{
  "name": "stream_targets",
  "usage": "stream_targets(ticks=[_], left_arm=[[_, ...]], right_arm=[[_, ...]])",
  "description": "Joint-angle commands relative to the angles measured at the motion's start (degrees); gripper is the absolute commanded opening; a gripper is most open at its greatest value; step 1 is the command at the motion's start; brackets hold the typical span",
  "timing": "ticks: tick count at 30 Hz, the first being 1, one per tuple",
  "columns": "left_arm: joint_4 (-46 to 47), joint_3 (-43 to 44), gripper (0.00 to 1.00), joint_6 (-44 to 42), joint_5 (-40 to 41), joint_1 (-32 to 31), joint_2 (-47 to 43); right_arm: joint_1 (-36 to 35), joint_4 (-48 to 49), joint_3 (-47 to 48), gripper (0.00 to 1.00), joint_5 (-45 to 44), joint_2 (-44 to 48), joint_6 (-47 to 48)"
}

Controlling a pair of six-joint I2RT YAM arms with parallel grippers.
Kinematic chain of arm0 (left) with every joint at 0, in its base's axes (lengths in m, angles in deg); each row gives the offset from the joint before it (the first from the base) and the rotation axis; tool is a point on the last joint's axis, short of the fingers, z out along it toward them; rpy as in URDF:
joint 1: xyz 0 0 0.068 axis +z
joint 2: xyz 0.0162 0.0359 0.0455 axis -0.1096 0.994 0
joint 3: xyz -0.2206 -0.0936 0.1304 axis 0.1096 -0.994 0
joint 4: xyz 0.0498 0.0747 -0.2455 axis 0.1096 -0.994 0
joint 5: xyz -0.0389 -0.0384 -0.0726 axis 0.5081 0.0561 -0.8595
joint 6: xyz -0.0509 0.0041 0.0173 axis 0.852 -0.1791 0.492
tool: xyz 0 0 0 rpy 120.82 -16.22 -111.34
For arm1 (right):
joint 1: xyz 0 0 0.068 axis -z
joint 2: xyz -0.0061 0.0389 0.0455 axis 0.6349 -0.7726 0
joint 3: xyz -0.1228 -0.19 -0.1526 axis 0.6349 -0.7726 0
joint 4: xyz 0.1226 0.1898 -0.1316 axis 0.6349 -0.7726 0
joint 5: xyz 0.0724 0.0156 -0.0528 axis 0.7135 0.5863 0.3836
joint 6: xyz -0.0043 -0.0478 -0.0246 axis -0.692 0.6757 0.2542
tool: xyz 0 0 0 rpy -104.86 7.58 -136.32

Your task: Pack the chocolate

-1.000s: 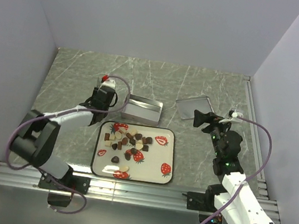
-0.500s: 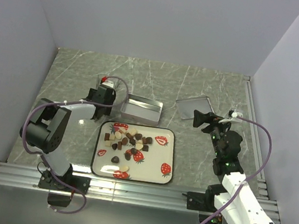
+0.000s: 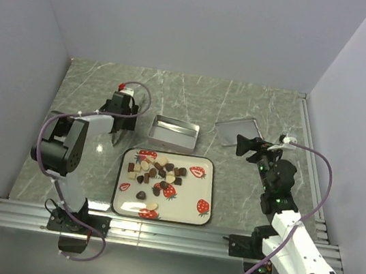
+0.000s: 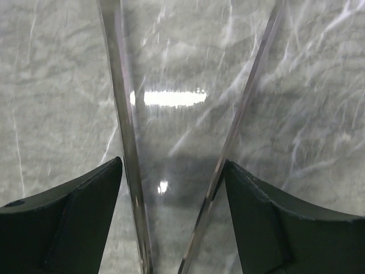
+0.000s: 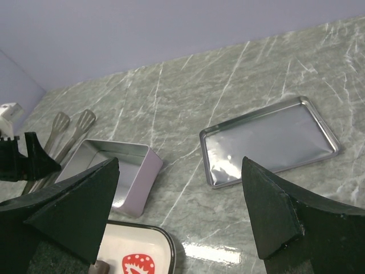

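The chocolate [image 3: 157, 170] lies as several brown and cream pieces on the strawberry-print tray [image 3: 190, 194]. Metal tongs [image 3: 115, 136] rest on the marble left of the tray, their joined end toward the front. My left gripper [image 3: 119, 118] hangs over them, its jaws wide. In the left wrist view the left gripper [image 4: 173, 164] straddles the tongs [image 4: 124, 114], one arm running close along each fingertip. My right gripper [image 3: 241, 146] hovers right of the tray. The right wrist view shows the right gripper [image 5: 180, 165] open and empty.
An open metal box [image 3: 173, 134] stands just behind the tray, and its flat lid [image 3: 237, 131] lies further right. The right wrist view takes in the box [image 5: 108, 162], the lid [image 5: 268, 140], the tongs [image 5: 71, 131] and a tray corner [image 5: 154, 245]. Walls enclose three sides.
My left gripper has moved down over the tongs, and its jaws have spread wide. The right arm has not moved.
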Motion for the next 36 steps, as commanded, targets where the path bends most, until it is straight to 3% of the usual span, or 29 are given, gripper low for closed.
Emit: stream_targets(ticks=[1,2,6,10,14,18,25,29,36], left_arm=[[0.3,3.1,0.78,-0.7,-3.9,1.2,2.5],[0.2,3.4,0.76,-0.7,-4.2,1.4,2.9],[-0.7,3.8,0.46,-0.8,-5.6,2.0,3.5],[-3.3,2.7,0.36,1.4,-3.8,1.9,-0.1],[-8.4,1.2,0.35,4.8,-2.7,1.2,-6.4],[-14.9,0.7,0.36,8.2,4.9,-7.9,-14.6],[-25.8,4.3,0.37,15.2,2.9,-18.8,-20.5],[-33.1,8.1,0.37,16.1,5.3,-21.7,-24.4],[-40.0,5.7,0.37,18.3,10.1,-24.0,-34.6]], right_arm=[[0.3,2.3,3.4,0.94,0.3,-0.7,0.3],[0.3,2.3,3.6,0.94,0.4,-1.2,0.3],[0.3,2.2,5.0,0.94,0.4,-3.5,0.6],[0.2,1.7,7.1,0.94,0.2,-7.2,1.1],[0.3,1.5,9.3,0.94,0.2,-11.3,1.4],[0.4,1.7,12.0,0.93,1.4,-16.9,1.6],[0.2,1.7,15.4,0.92,4.4,-25.0,2.2],[0.3,2.2,14.4,0.92,4.1,-23.1,2.5],[0.3,2.3,11.3,0.92,4.0,-15.5,2.1]])
